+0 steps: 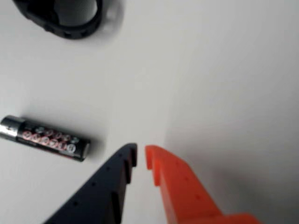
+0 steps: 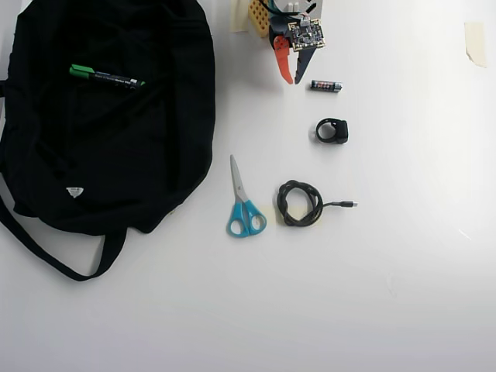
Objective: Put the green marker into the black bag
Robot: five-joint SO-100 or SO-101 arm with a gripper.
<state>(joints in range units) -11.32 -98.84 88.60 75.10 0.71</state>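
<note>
The green marker lies on top of the black bag near its upper left in the overhead view, green cap pointing left. The bag fills the left side of the table, with a strap trailing at the lower left. My gripper sits at the top centre, well to the right of the bag and apart from the marker. In the wrist view its dark blue and orange fingers meet at the tips over bare white table, shut with nothing between them. Neither marker nor bag shows in the wrist view.
A black battery lies just beside the gripper. Below it are a black ring-shaped part, a coiled black cable and blue-handled scissors. A tape scrap sits at the top right.
</note>
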